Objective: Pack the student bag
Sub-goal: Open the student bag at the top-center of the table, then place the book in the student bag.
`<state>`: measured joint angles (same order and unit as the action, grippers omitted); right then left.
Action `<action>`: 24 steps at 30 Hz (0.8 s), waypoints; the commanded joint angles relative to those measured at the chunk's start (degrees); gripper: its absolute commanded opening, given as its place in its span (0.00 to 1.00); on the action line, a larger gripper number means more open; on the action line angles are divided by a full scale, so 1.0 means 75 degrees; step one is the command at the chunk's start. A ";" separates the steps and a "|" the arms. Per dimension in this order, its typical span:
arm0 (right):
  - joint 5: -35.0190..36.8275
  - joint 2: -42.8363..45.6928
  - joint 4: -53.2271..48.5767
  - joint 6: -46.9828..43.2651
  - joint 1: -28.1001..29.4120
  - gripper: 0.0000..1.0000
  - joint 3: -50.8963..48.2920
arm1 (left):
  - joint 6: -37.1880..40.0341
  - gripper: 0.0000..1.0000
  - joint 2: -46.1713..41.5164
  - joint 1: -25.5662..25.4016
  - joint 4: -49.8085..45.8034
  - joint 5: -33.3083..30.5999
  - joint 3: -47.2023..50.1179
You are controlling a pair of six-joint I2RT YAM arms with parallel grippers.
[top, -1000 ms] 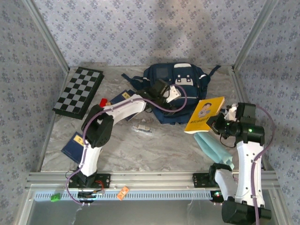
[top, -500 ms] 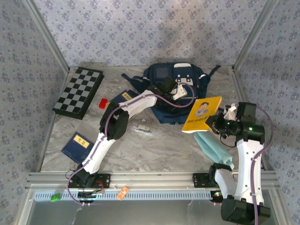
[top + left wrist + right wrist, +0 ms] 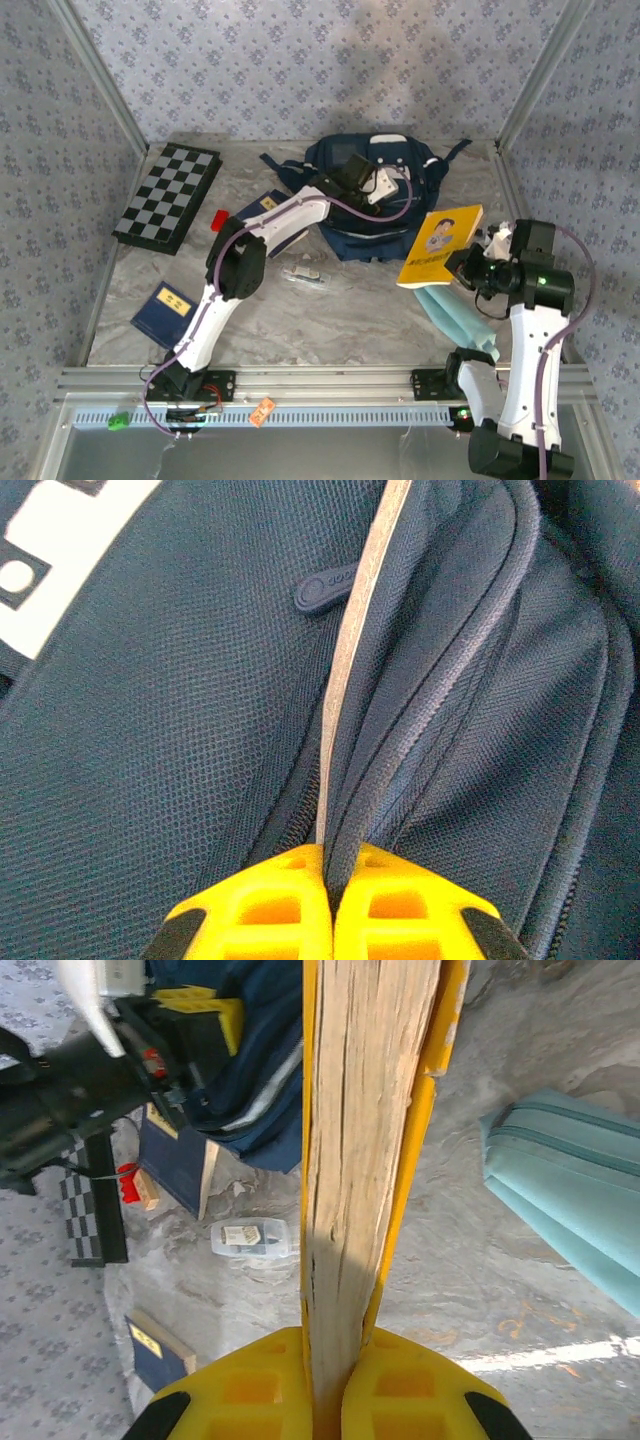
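1. Currently the left arm's yellow fingers (image 3: pixel 310 885) are clamped shut on a thin fold of fabric beside the zip seam of the large navy blue fabric backpack with white patches (image 3: pixel 372 205). The backpack lies at the back middle of the grey marbled worktop (image 3: pixel 300 320). With so slim a pinch, a hard pull could let the fabric slip free, or drag the whole soft bag instead of widening its mouth.
2. The right arm's fingers (image 3: pixel 290 1375) are closed on one end of a thick yellow-covered paperback book (image 3: pixel 438 245), held just right of the backpack. Gripped at one end, it may sag or twist. It may also snag on the zip edge if the opening is narrow; I cannot tell how wide it gapes.
3. The left arm reaches across the bag's front and could crowd the book's way in.
4. Other things around:
   - A black-and-white checkered chessboard (image 3: pixel 167 197) sits well apart at the far left.
   - A navy booklet with a yellow label (image 3: pixel 165 308), a small red block (image 3: pixel 217 219) and a small clear plastic case (image 3: pixel 303 275) lie to the left of or in front of the bag.
   - A teal zip pouch (image 3: pixel 455 315) rests beneath the right arm.
   - None of these lies between book and bag.
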<state>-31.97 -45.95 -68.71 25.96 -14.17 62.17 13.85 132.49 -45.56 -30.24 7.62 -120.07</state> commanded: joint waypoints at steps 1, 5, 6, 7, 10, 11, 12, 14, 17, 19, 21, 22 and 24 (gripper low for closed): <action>0.0380 0.0204 -0.0549 -0.0468 -0.0039 0.00 0.0427 | -0.0481 0.00 -0.1138 -0.0080 0.0171 -0.0252 -0.0215; 0.0191 0.0213 -0.0567 -0.0550 0.0035 0.00 0.0334 | -0.0679 0.00 -0.1393 -0.0078 0.0257 -0.0861 -0.0372; 0.0091 0.0229 -0.0513 -0.0504 0.0052 0.00 0.0285 | -0.0685 0.00 -0.1448 -0.0067 0.0338 -0.0875 -0.0379; 0.0028 0.0243 -0.0462 -0.0463 0.0079 0.00 0.0266 | -0.0669 0.00 -0.1469 -0.0068 0.0378 -0.0847 -0.0412; -0.0579 0.0341 0.0009 -0.0223 0.0177 0.00 0.0092 | -0.0570 0.00 -0.1458 -0.0075 0.0275 -0.0492 -0.0691; -0.0862 0.0342 0.0240 -0.0091 0.0223 0.00 -0.0018 | -0.0574 0.00 -0.1458 -0.0076 0.0287 -0.0432 -0.0747; -0.1178 0.0318 0.0519 0.0073 0.0290 0.00 -0.0171 | -0.0581 0.00 -0.1458 -0.0074 0.0278 -0.0365 -0.0833; -0.1505 0.0269 0.1205 0.0478 0.0476 0.00 -0.0604 | -0.0563 0.00 -0.1429 -0.0067 0.0114 -0.0130 -0.1083; -0.1719 0.0301 0.2641 0.1244 0.0873 0.00 -0.1291 | -0.0578 0.00 -0.1440 -0.0069 -0.0051 0.0026 -0.1403; -0.1747 0.0215 0.3612 0.1659 0.1162 0.00 -0.1654 | -0.0574 0.00 -0.1480 -0.0067 -0.0155 0.0059 -0.1543; -0.1825 -0.0042 0.4436 0.1850 0.1372 0.00 -0.2031 | -0.0600 0.00 -0.1547 -0.0068 -0.0262 0.0131 -0.1620; -0.1901 -0.0228 0.4959 0.2077 0.1479 0.00 -0.2203 | -0.0626 0.00 -0.1600 -0.0076 -0.0263 0.0154 -0.1618; -0.1790 -0.0591 0.5686 0.2287 0.1684 0.00 -0.2428 | -0.0620 0.00 -0.1677 -0.0076 -0.0225 0.0157 -0.1595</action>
<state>-42.39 -48.60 -42.19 38.39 -3.20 45.15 10.37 125.34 -45.76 -35.51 6.17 -128.42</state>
